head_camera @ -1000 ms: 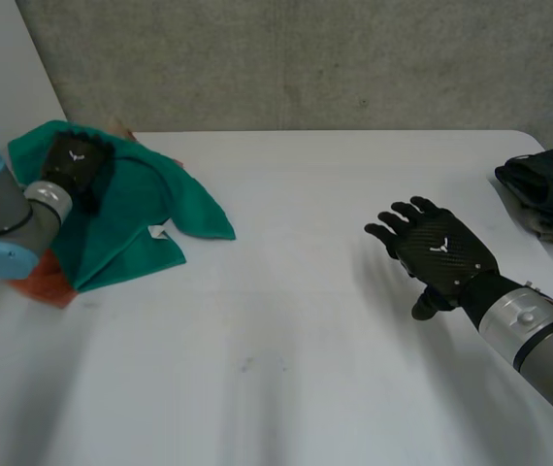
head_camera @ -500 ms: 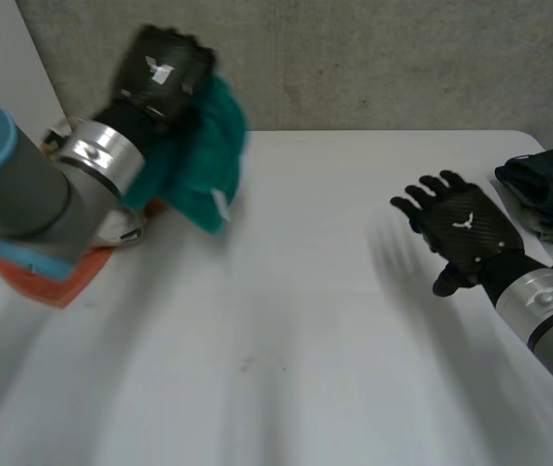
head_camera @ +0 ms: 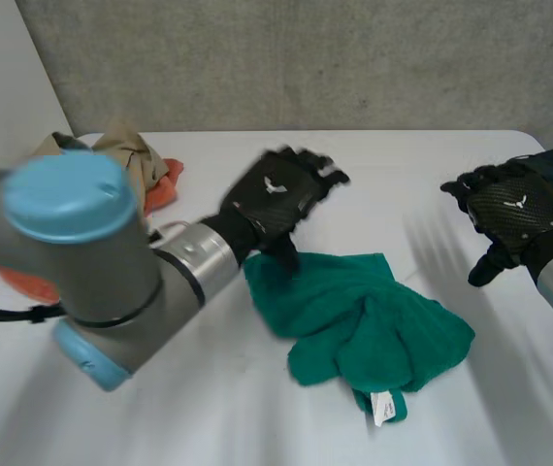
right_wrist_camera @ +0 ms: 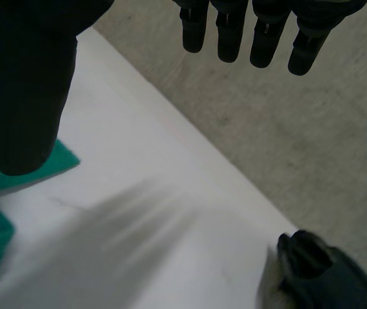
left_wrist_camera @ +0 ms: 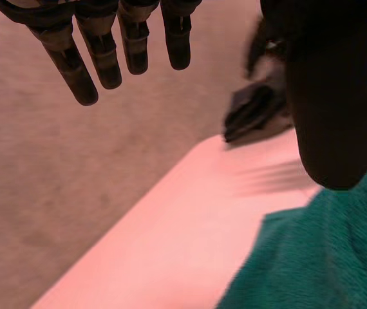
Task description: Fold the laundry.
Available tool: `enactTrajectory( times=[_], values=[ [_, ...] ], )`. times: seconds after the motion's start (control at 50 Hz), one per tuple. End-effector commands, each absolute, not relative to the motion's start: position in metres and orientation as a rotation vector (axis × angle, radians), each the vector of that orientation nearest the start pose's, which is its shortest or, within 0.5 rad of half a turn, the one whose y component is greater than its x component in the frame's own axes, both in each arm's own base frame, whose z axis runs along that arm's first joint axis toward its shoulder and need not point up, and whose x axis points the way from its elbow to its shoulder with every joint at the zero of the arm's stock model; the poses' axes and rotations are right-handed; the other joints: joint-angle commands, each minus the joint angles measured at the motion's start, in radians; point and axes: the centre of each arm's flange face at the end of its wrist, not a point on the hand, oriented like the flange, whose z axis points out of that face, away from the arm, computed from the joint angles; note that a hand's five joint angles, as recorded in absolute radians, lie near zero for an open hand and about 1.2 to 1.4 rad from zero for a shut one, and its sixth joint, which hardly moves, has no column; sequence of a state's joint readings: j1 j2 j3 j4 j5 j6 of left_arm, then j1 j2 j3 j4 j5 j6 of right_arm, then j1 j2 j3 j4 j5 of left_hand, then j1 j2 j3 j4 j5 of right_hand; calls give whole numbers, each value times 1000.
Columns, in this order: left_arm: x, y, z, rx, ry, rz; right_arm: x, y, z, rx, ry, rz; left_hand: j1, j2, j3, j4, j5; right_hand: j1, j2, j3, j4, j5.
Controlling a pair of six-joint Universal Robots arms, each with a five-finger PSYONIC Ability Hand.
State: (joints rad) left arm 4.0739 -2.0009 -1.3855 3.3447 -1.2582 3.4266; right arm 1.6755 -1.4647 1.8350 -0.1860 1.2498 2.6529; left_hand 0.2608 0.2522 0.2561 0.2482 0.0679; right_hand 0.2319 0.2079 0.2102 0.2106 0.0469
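Now | left robot hand (head_camera: 275, 202) splayed (released) by green towel (head_camera: 374, 325) | right robot hand (head_camera: 514, 209) relaxed, empty

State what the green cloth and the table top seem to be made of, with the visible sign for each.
The green cloth: soft fleece or terry fabric, matte; its surface looks fuzzy in the left wrist view and it lies in limp folds. The table: a hard, smooth white top, perhaps laminate or plastic; flat, even, no grain.

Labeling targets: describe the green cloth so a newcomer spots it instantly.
On the white table, look mid-table, just beside the left hand. The crumpled green cloth lies there; it alone is green and shows a white tag.
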Motion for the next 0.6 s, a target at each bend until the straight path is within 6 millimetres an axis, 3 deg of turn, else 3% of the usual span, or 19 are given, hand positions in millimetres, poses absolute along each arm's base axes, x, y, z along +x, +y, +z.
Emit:
enactTrajectory(
  times=[0.02, 0.06, 0.14, 0.2, 0.28, 0.4, 0.44, 0.6],
  values=[
    [-312, -201, 257, 1093, 2398, -2302, 186, -252, 221, -1046, 2407, -1587, 169, 178, 174, 182, 188, -57, -33, -36, -36, -47],
    [-300, -198, 246, 1018, 2484, -2192, 186, -241, 214, -1088, 2455, -1441, 223, 231, 227, 235, 241, -57, -33, -36, -36, -47],
    [-280, -176, 206, 963, 2767, -1837, 187, -227, 202, -1148, 2454, -1330, 241, 249, 245, 253, 259, -57, -33, -36, -36, -47],
    [-279, -165, 176, 954, 2936, -1633, 190, -221, 189, -1157, 2410, -1334, 170, 179, 175, 183, 189, -13, 11, 9, 9, -2],
    [-290, -166, 149, 969, 3087, -1512, 192, -219, 166, -1133, 2388, -1346, 152, 161, 157, 165, 171, 158, 182, 179, 179, 168],
    [-313, -174, 141, 1002, 3160, -1575, 191, -229, 143, -1008, 2394, -1371, 164, 173, 169, 177, 182, 827, 851, 848, 848, 837],
    [-326, -174, 137, 1045, 3153, -1623, 192, -233, 141, -962, 2386, -1393, 164, 173, 169, 177, 182, 1153, 1177, 1174, 1174, 1163],
    [-366, -174, 128, 1192, 3106, -1750, 192, -236, 148, -949, 2360, -1455, 164, 173, 169, 177, 182, 1164, 1188, 1186, 1186, 1175]
  ],
)
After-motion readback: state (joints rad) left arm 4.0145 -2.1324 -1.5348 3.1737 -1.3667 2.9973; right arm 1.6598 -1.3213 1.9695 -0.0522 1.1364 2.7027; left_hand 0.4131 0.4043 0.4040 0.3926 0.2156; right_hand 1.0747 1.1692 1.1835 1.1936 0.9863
